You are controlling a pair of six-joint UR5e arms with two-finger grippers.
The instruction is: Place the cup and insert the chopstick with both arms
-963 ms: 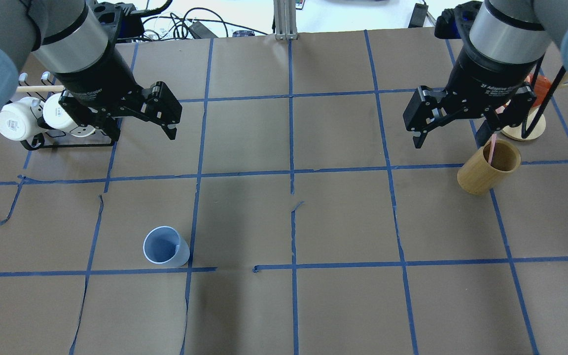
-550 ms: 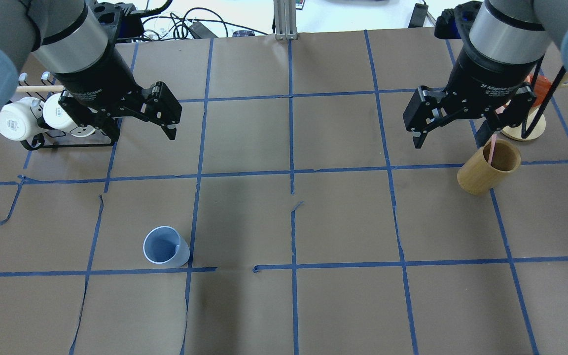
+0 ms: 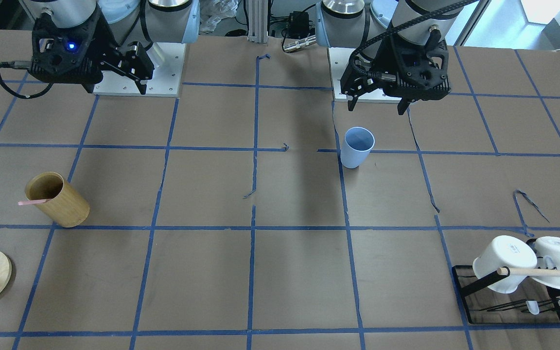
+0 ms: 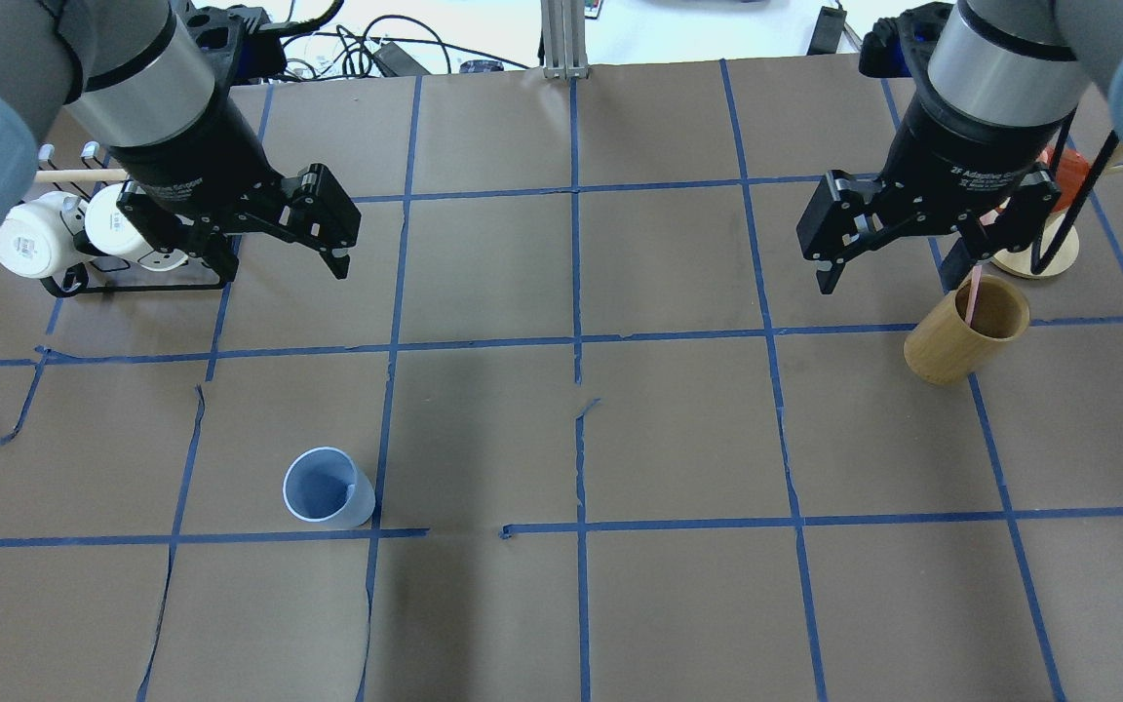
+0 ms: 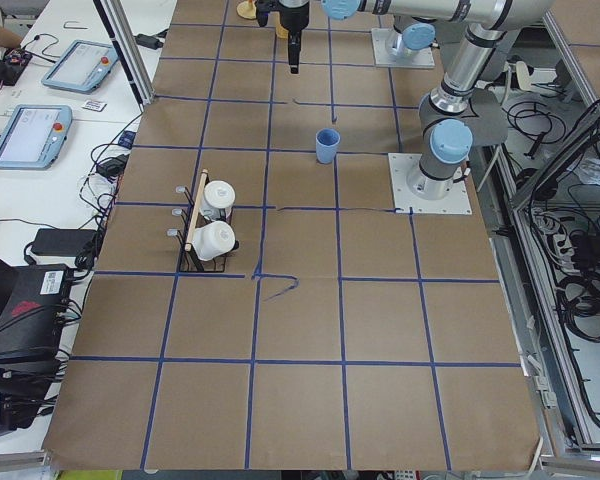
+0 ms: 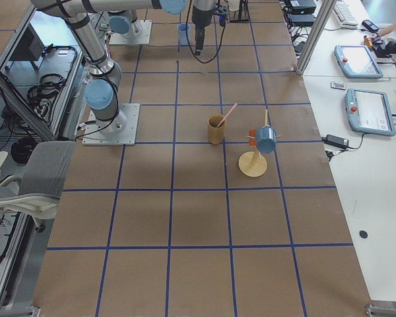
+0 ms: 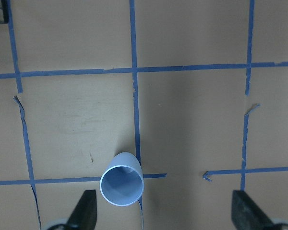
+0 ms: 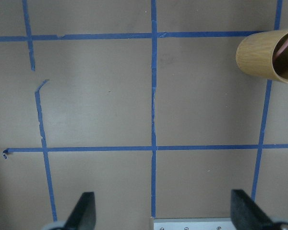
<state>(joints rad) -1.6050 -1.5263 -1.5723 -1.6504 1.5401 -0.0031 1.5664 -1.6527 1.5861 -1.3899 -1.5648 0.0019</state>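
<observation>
Cup (image 4: pixel 328 487) stands upright on the brown surface (image 4: pixel 678 604), all by itself, and its base is just beside a blue tape line. It is light blue and has nothing inside. The left tool (image 4: pixel 284 265) hangs in the air, up above the surface and well apart from the cup. Its two fingers are spread wide and hold nothing. The right tool (image 4: pixel 888 281) hangs on the other side, also wide and holding nothing. Far below it stands a tan tube (image 4: pixel 951 351). The pink chopstick (image 4: pixel 973 291) leans inside the tube, with its top poking out over the rim. Two white mugs (image 4: pixel 35 234) sit on a black rack behind the left tool.
</observation>
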